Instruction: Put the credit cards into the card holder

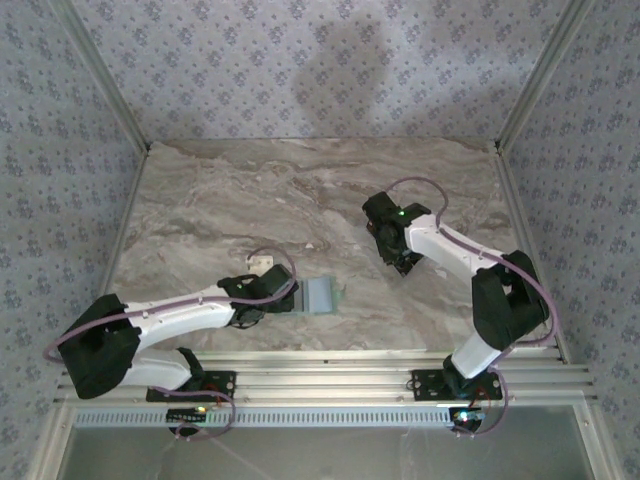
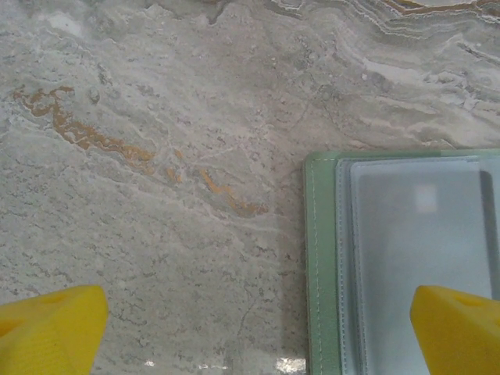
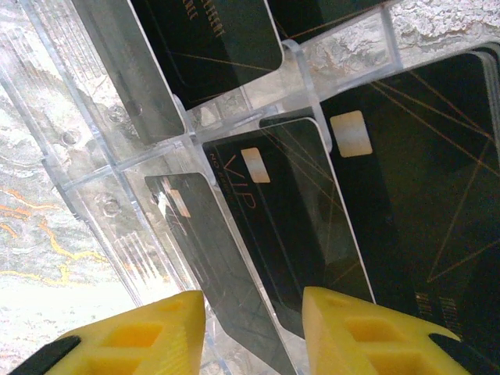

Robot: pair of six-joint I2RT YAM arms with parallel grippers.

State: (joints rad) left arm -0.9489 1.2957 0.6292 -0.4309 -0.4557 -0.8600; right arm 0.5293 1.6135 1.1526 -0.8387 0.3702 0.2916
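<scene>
**A:** In the view from above, where is the card holder?

**B:** The card holder [image 1: 320, 296] lies flat on the marble counter [image 1: 250, 190], low in the frame and a little left of the middle; the left fingers [image 1: 291, 298] are just at its left edge; how wide they stand I cannot tell from there.

**A:** And the other arm?

**B:** The right fingers [image 1: 402, 262] point down at the counter right of centre, well apart from the holder; they are too small here to read their state.

**A:** The left wrist view?

**B:** The left fingers [image 2: 51, 332] are spread wide, one yellow tip in each lower corner, with nothing gripped between them; the tip at the lower right overlaps the card holder [image 2: 322, 258], which lies open in the lower right of the frame, with a green stitched border and clear sleeves inside; the rest is counter with an orange vein.

**A:** The right wrist view?

**B:** The credit cards [image 3: 422, 195] stand tilted in the compartments of a clear plastic rack [image 3: 117, 168]; they are black with fine gold lines, and one reads "VIP"; the right fingers [image 3: 148, 340] are partly apart at the lower edge; a thin dark card [image 3: 207, 250] runs down between them; whether they press on it I cannot tell.
</scene>
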